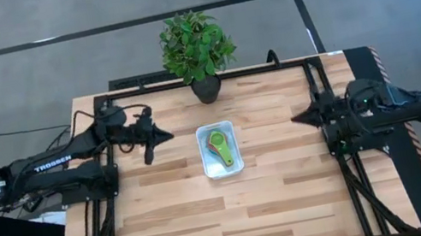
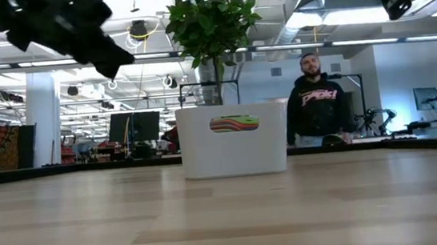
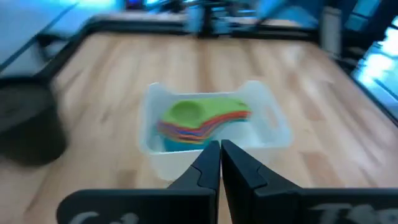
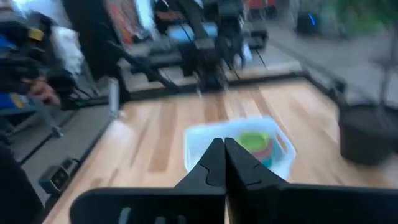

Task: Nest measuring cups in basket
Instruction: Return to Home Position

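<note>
With the measuring cups (image 1: 219, 147) nested inside the basket (image 1: 208, 169) mid-bench (image 1: 169, 229), the job looks down to homing: the left gripper (image 1: 163, 136) and right gripper (image 1: 296, 118), both closed and empty, flank the basket well apart from it, needing only retraction.

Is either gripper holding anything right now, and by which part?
Nothing. Left gripper and right gripper are shut, empty; the measuring cups lie in the basket.

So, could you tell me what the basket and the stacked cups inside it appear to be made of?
The measuring cups look like smooth moulded plastic in flat, bright colours; how glossy they are is hard to judge. The basket looks like opaque white plastic: the cups' colours show only through its handle slot in the low view.
</note>
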You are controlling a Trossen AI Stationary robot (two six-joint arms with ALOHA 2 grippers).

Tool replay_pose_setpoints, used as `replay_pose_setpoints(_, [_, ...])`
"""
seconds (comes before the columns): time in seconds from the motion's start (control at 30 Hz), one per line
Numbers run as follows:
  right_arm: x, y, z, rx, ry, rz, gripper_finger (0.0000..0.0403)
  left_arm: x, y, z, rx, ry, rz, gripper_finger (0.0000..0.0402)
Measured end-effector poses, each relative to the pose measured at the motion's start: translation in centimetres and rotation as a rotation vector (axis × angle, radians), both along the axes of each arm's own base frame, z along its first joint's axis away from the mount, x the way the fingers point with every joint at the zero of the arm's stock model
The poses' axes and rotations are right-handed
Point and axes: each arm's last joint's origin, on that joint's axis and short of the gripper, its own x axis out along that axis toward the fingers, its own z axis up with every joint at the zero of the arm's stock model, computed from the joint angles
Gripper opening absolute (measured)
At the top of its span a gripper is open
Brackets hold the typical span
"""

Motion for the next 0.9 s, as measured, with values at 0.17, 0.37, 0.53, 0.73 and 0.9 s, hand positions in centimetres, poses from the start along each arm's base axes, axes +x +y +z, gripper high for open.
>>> replay_pose_setpoints(0.17, [0.0,0.1,-2.4,-0.060,-0.068,0.035,0.0010,-1.7,-1.1,-0.2,0.060,-0.152,-0.090,0.0000])
replay_pose_setpoints(0.37, [-0.3,0.2,-4.1,-0.060,-0.147,0.061,0.0009,-4.0,-1.8,-0.7,0.113,-0.293,0.004,0.0000])
replay_pose_setpoints(0.53, [0.2,0.1,-6.5,-0.058,-0.128,0.054,0.0012,-4.9,-2.2,-1.6,0.153,-0.310,0.010,0.0000])
replay_pose_setpoints(0.73, [1.1,0.2,-7.8,-0.026,-0.229,0.104,0.0012,-5.8,-2.6,-3.5,0.151,-0.386,0.006,0.0000])
replay_pose_setpoints(0.9, [1.4,0.2,-8.7,-0.038,-0.251,0.105,0.0006,-6.4,-2.9,-4.6,0.148,-0.452,0.018,0.0000])
